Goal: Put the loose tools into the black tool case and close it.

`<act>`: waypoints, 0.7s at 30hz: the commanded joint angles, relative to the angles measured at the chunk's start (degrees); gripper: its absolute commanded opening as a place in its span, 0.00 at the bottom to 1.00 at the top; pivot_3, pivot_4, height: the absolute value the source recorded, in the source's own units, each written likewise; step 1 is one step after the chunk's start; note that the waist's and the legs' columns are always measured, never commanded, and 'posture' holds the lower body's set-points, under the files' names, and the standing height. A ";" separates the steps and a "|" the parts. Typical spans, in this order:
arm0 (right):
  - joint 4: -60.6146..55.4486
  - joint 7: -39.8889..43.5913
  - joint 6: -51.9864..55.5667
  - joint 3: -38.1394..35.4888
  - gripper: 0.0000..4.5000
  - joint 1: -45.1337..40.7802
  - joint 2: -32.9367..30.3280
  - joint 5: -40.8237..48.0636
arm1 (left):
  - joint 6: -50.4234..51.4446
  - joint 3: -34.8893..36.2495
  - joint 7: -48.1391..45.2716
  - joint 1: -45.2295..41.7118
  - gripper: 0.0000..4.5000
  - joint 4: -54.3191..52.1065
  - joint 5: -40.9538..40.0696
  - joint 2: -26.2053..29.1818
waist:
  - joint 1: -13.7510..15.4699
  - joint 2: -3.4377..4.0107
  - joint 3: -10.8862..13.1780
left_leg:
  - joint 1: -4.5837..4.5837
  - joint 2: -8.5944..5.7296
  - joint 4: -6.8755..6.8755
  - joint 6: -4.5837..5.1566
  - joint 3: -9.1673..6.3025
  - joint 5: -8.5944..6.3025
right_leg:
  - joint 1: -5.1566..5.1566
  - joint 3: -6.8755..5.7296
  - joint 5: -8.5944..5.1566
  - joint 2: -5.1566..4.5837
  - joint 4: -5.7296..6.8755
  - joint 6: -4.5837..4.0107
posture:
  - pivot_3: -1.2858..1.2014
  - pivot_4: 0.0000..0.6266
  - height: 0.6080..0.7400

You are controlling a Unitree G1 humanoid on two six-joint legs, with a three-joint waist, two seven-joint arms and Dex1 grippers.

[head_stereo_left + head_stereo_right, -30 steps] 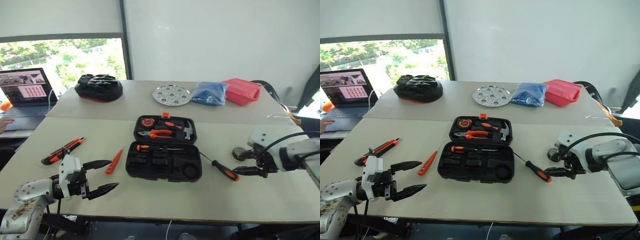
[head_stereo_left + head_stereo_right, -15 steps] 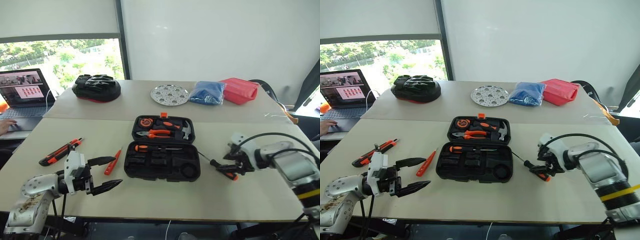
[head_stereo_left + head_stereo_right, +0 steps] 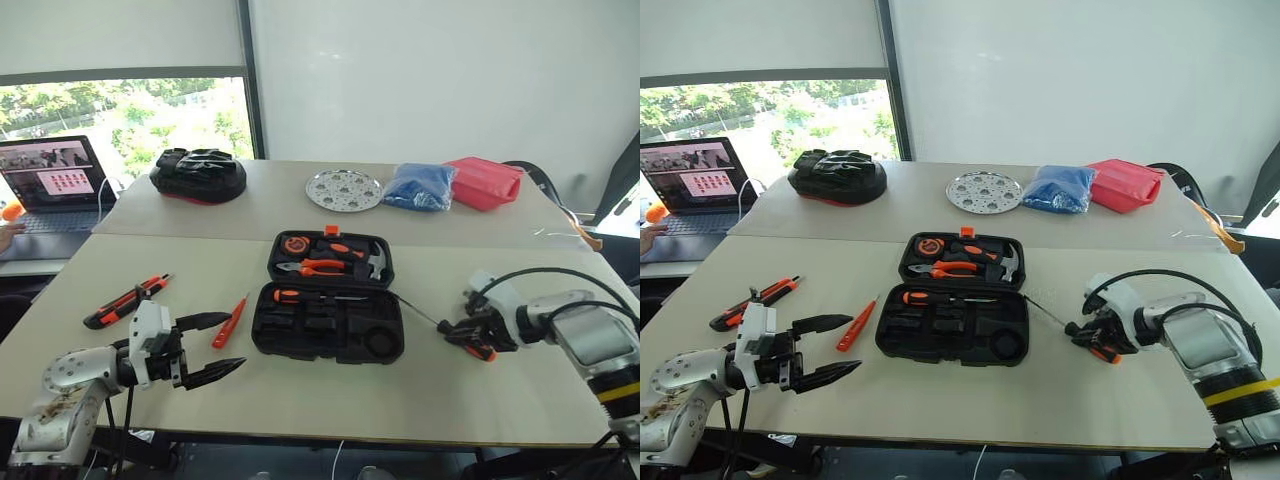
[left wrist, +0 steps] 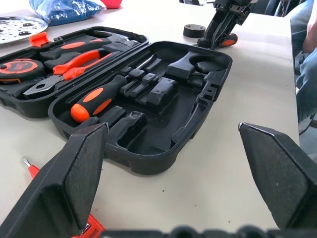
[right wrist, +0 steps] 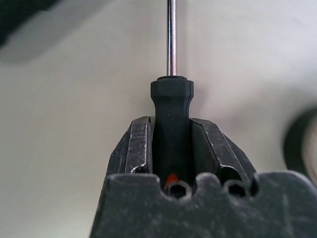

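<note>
The black tool case (image 3: pixel 300 335) lies open at the table's middle, one screwdriver (image 3: pixel 310 296) in its near half. Right of it, my right gripper (image 3: pixel 462 330) is shut on the black neck of the second screwdriver (image 5: pixel 171 114), whose shaft points toward the case. The small dark roll (image 4: pixel 193 30) sits just beyond that gripper. At the front left my left gripper (image 3: pixel 236 340) hangs open and empty. Just ahead of it lies the slim orange tester pen (image 3: pixel 230 322), and the orange-and-black utility knife (image 3: pixel 125 301) is farther left.
The case's far half (image 3: pixel 330 258) holds pliers, a hammer and a tape measure. On the far table are a black lumpy bag (image 3: pixel 198 175), a perforated metal plate (image 3: pixel 343 189), a blue bag (image 3: pixel 420 186) and a red container (image 3: pixel 483 182). A laptop (image 3: pixel 55 185) stands far left.
My right gripper has come down over the screwdriver's handle and closed on it. The left gripper has stayed put and open.
</note>
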 commanded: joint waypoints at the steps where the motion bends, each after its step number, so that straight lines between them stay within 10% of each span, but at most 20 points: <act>1: -4.98 -1.07 2.01 -6.72 0.18 0.98 -2.66 2.35 | -1.08 -0.03 -0.36 -0.94 1.00 0.19 -0.21 -0.01 | -0.03 0.00 0.00 | 0.01 0.00 0.00 0.00 -0.01 0.00 | 0.00 -0.01 0.00 0.00 0.01 0.00 | 0.52 0.24 1.00; 7: -12.85 4.84 -2.07 -9.77 0.18 -4.99 -1.49 9.90 | -1.42 -0.09 -0.72 -2.07 1.00 1.54 -0.19 0.41 | -1.11 0.03 0.02 | 0.06 0.06 -0.02 0.00 0.00 0.00 | -0.01 0.01 0.01 0.07 0.05 -0.02 | 0.52 0.24 1.00; 21: 5.46 10.82 -12.05 23.35 0.18 -32.83 17.32 -7.31 | -1.74 -0.36 -0.12 -1.27 1.00 1.74 0.05 -0.58 | -0.47 0.03 0.02 | -0.21 0.03 0.00 0.00 -0.04 0.00 | -0.25 -0.10 0.03 -0.04 0.04 -0.05 | 0.52 0.24 1.00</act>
